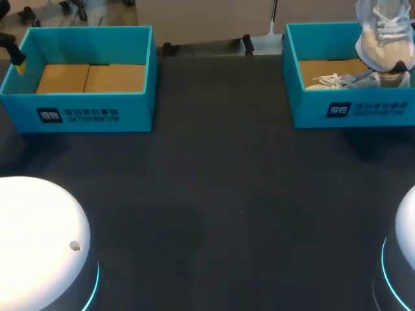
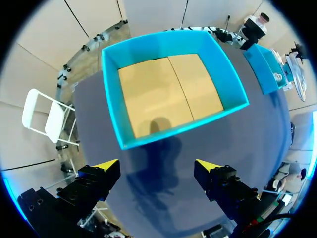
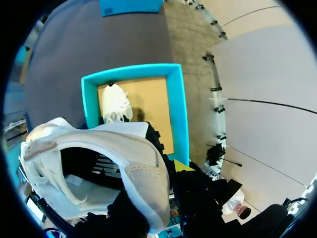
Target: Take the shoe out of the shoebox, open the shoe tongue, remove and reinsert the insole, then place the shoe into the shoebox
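Note:
A white shoe (image 1: pixel 382 32) hangs in the air above the right teal shoebox (image 1: pixel 350 110). My right gripper (image 3: pixel 166 168) is shut on the rim of the shoe (image 3: pixel 124 153), of which the open inside shows. One yellow fingertip (image 3: pixel 181 166) is visible beside the rim; the other is hidden behind the shoe. A second white shoe (image 1: pixel 343 80) lies on the right box's cardboard floor, also seen as the second shoe (image 3: pixel 116 103) under the held one. My left gripper (image 2: pixel 157 166) is open over the table, just short of the empty left shoebox (image 2: pixel 168 89).
The left shoebox (image 1: pixel 84 110) stands at the back left with a bare cardboard floor; my left gripper (image 1: pixel 18 61) shows at its outer left wall. Dark table surface (image 1: pixel 220 194) stretches between and in front of both boxes. Two white arm bases sit at the near corners.

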Available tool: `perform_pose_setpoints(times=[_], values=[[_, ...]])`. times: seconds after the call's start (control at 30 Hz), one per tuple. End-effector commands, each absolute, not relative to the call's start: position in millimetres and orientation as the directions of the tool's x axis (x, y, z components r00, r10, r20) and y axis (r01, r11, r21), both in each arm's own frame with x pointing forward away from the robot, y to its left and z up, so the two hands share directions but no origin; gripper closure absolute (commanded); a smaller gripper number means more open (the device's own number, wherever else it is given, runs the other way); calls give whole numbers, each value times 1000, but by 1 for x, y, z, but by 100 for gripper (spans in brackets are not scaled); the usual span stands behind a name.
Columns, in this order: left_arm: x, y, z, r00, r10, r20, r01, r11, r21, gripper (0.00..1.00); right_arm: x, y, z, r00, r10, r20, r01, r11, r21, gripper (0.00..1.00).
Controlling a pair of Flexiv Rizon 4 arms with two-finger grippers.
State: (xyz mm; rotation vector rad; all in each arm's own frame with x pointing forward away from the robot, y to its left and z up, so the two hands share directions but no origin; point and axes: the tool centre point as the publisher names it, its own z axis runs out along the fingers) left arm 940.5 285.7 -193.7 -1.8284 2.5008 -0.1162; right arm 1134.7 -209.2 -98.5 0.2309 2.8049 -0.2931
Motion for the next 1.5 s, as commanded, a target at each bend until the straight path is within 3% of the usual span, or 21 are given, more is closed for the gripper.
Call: perform_pose_setpoints(times=[0.03, 0.27, 0.63, 0.7, 0.77, 0.83, 1.0, 1.2, 1.5], values=[[937, 286, -193, -305, -952, 9, -949, 303, -90, 0, 1141, -206, -94, -950, 136, -282, 193, 963, -187, 100], [937, 286, -193, -305, -952, 9, -949, 303, -90, 0, 1141, -206, -94, -950, 136, -282, 193, 963, -187, 100], [937, 286, -193, -305, -952, 9, -949, 303, -90, 0, 1206, -263, -95, -921, 212, -326, 268, 954, -135, 100], [937, 286, -193, -305, -952, 9, -949, 303, -90, 0, 1207, -270, -99, -908, 263, -327, 320, 937, -137, 100], [937, 286, -193, -305, -952, 9, -949, 303, -90, 0, 1207, -278, -100, -850, 402, -342, 462, 880, -113, 100], [937, 286, -193, -305, -952, 9, -949, 303, -90, 0, 1206, -289, -102, -737, 594, -322, 654, 747, -118, 100], [937, 286, -193, -305, -952, 9, -949, 303, -90, 0, 1198, -312, -107, -502, 825, -260, 860, 508, -48, 100], [937, 286, -193, -305, -952, 9, -949, 303, -90, 0, 1177, -327, -117, -334, 908, -253, 943, 323, -83, 100], [937, 286, -193, -305, -952, 9, -949, 303, -90, 0, 1177, -327, -117, -334, 908, -253, 943, 323, -83, 100]])
